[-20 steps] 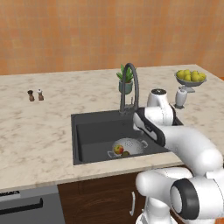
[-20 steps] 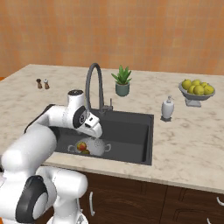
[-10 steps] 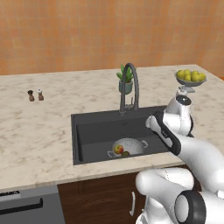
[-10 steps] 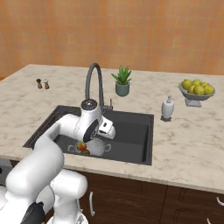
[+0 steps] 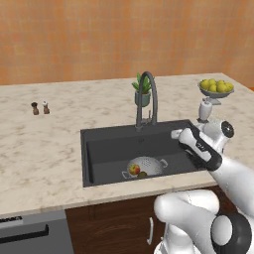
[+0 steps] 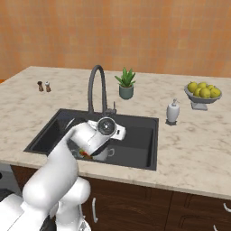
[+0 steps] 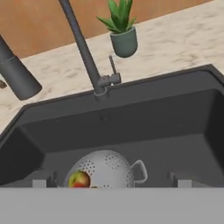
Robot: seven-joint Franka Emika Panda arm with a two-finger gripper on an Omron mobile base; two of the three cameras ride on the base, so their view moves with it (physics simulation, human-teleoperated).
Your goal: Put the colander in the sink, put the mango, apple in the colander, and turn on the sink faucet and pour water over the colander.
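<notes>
One step remains: the sink faucet's side lever (image 7: 114, 72) lies ahead of and above the spread end effector (image 5: 177, 134), past the colander (image 7: 105, 169).

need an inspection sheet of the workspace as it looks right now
surface: beige marble counter around a dark sink
job's things: colander on the sink floor, holding the apple and mango; faucet arched over the sink, no water seen
clutter: potted plant, fruit bowl, soap bottle, two shakers
grippers: gripper open, empty, over the sink's right side
cables: nothing seen
surroundings: orange wall, dark cabinets
</notes>
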